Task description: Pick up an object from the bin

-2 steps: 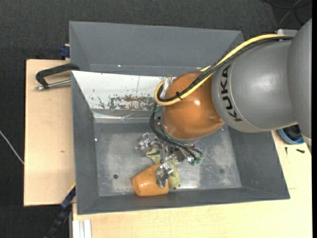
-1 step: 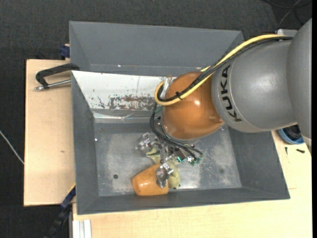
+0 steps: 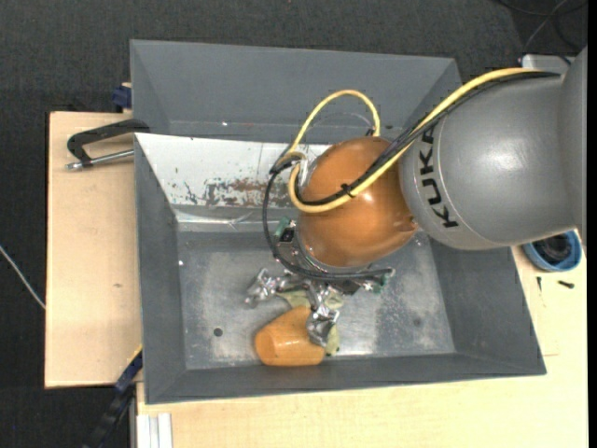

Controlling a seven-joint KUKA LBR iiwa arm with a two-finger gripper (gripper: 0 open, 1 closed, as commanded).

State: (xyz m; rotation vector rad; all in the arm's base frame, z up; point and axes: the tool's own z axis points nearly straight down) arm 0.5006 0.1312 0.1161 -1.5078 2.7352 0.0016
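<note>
Gripper: mine, spread wide and holding nothing, at 6 o'clock in the bin. Orange rounded lump just beside it: I judge it light, smooth and slippery, best taken across its narrow middle.

An orange lump, smooth, rounded and oblong like a small potato, lies on its side on the floor of the bin. It is close to the front wall and about midway across, with its long axis running along that wall. A silvery finger of my gripper lies near it, towards the back and left, apart from the lump.
</note>
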